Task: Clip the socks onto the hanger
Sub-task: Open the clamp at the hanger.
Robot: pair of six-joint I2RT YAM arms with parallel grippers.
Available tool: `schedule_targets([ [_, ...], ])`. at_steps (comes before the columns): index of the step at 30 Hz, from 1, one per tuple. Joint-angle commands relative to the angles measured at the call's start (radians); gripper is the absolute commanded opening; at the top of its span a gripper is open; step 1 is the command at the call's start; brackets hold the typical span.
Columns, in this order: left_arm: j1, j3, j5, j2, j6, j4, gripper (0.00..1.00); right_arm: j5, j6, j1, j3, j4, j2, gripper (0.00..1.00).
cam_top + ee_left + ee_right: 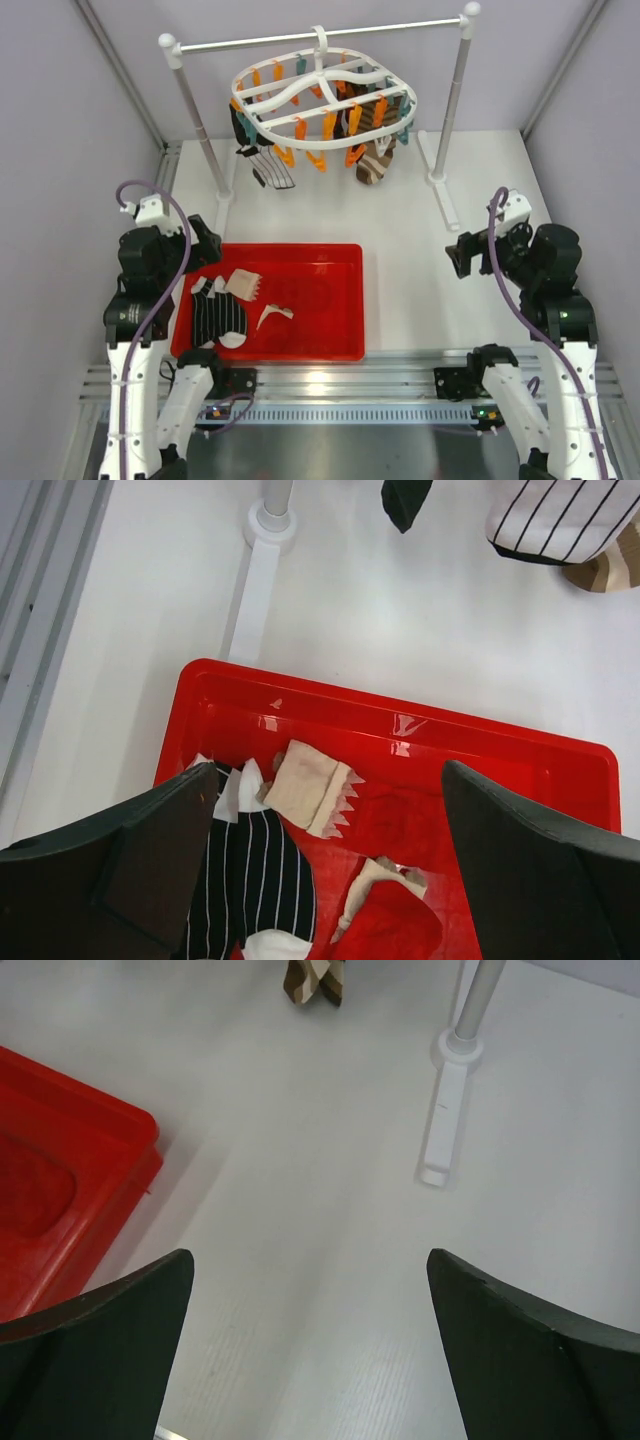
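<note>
Both arms idle, nothing held. Your left gripper hung above the left end of the shallow red plastic tray, fingers spread wide and empty. Your right gripper was equally wide apart and empty, over bare white table to the right of the tray.

Step in hand, as I judged it: take one sock out of the tray.
- In the left wrist view the beige-cuffed red sock sat between your fingers, so it was the natural pick.
- Its edge lay touching or just beside the cuff of the black sock with thin white stripes and a white toe. You would want to close on the far side of the red one, so only that sock lifted.
- Come straight down and pinch the cuff end, leaving fabric free for a clip to bite.
- Keep the right arm ready to steady a clip.

Tray contents: the three socks lay at the left end, a red sock with a beige cuff just right of the black one.

The large white plastic drying hanger hung by its hook from a white rod on two posts, well apart from the tray. It carried a white sock with thin dark stripes and a brown striped sock. Several orange clips looked free.
</note>
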Motion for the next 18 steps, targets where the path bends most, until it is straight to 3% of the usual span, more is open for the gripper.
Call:
schedule_targets([
  [1,0.0,0.018,-0.016,0.005,-0.011,0.066,0.98,-0.005,0.062,-0.017,0.004,0.111,-0.01,1.0],
  [4,0.0,0.025,0.029,-0.017,0.017,0.106,0.98,0.013,0.121,-0.017,0.008,0.168,-0.009,1.0],
  [9,0.0,-0.001,0.27,-0.096,0.009,0.204,0.98,-0.074,0.242,-0.015,-0.007,0.345,-0.01,1.0],
  [11,0.0,-0.057,0.337,-0.141,-0.011,0.328,0.96,-0.096,0.313,-0.015,-0.019,0.418,-0.013,1.0],
  [13,-0.002,-0.146,0.421,-0.224,-0.025,0.487,0.94,-0.128,0.37,-0.015,-0.027,0.517,-0.006,0.97],
  [18,0.0,-0.26,0.533,-0.301,-0.034,0.655,0.9,-0.154,0.546,-0.015,0.005,0.662,0.075,0.84],
])
